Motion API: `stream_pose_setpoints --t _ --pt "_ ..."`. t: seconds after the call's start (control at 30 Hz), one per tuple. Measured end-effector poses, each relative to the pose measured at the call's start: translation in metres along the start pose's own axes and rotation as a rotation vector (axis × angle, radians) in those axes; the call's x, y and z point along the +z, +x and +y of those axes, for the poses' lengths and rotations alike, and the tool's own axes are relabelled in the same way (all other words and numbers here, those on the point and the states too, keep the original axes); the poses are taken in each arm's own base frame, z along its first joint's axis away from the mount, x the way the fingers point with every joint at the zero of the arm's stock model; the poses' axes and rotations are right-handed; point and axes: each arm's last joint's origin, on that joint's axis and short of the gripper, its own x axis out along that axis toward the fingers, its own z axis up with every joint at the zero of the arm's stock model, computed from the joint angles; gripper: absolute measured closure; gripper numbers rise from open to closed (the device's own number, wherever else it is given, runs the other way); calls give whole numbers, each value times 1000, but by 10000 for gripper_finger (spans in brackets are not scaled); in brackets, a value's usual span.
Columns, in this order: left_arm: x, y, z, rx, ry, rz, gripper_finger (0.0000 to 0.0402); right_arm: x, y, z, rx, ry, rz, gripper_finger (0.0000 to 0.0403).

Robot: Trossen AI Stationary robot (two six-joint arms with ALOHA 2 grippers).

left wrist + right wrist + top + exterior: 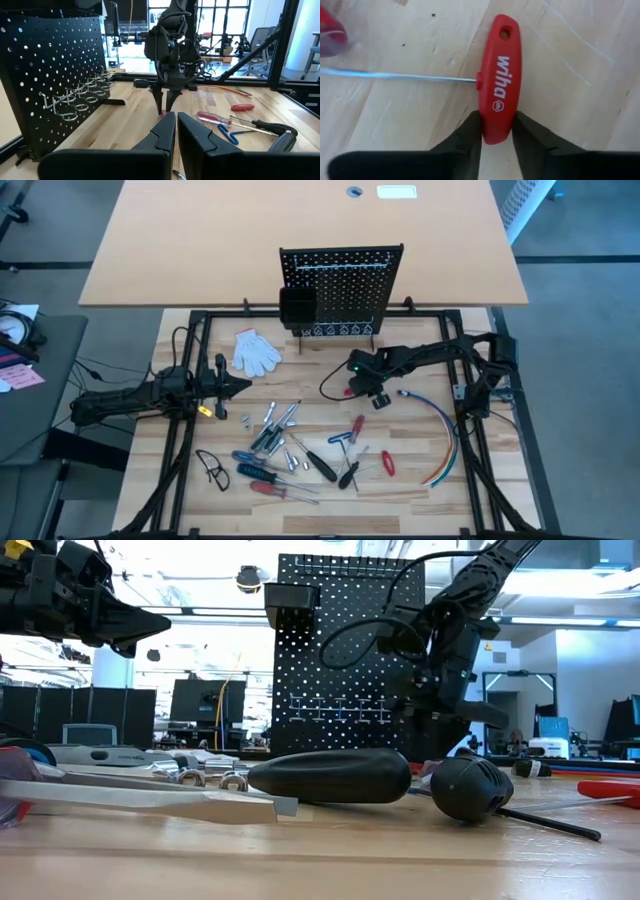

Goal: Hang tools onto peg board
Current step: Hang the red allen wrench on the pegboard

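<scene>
Right gripper [496,131]: fingers stood against both sides of one end of the red T-key [499,75] handle; looked closed on it, key apparently on the table [420,480].
T-key position: in front of the peg board [345,285], near its right foot, apart from the main pile of tools [290,450].
Left gripper [176,131]: fingers together, nothing between them; hung above the table's left side, near the glove [256,350], waiting.
T-key build: rigid plastic cross handle, thin steel shaft [400,75] out of its middle, hole at the far end of the handle.
Weight: judged light; most mass in the handle, shaft adds a lever.
Surface: handle looked smooth and rounded, so judged slippery under narrow fingers.
Grip point: held at the handle's end, off-centre; would likely swing about the fingers once lifted.
Better hold: nearer the shaft joint, across the flat sides.
Fragility: none to speak of; a drop would only cost a regrasp.
Hanging: ring holders [75,97] on the board or the handle hole looked like the options.
Risk: shaft snagging on cables [445,435] or board.
</scene>
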Motion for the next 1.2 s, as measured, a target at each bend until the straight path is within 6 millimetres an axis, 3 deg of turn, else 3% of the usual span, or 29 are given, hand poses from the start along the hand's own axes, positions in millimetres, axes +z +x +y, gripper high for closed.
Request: stream_pose_setpoints --t 0.2,0.37,0.57,0.7,0.83,1.03,1.2 --pt "0 0 0 -1 0 0 385 2 0 0 -14 104 -20 333" --pt "0 0 0 0 0 0 385 9 -12 3 -105 173 -37 338" --pt "0 0 0 0 0 0 385 24 -49 11 -446 199 -25 360" --pt "0 0 0 0 0 0 385 30 -75 23 -677 194 4 398" --pt "0 0 0 0 0 0 385 31 -92 28 -727 236 -42 386" --pt "0 0 0 0 0 0 385 31 -85 28 -493 294 -176 362" --pt "0 0 0 0 0 0 385 41 -44 28 -349 336 -386 329"
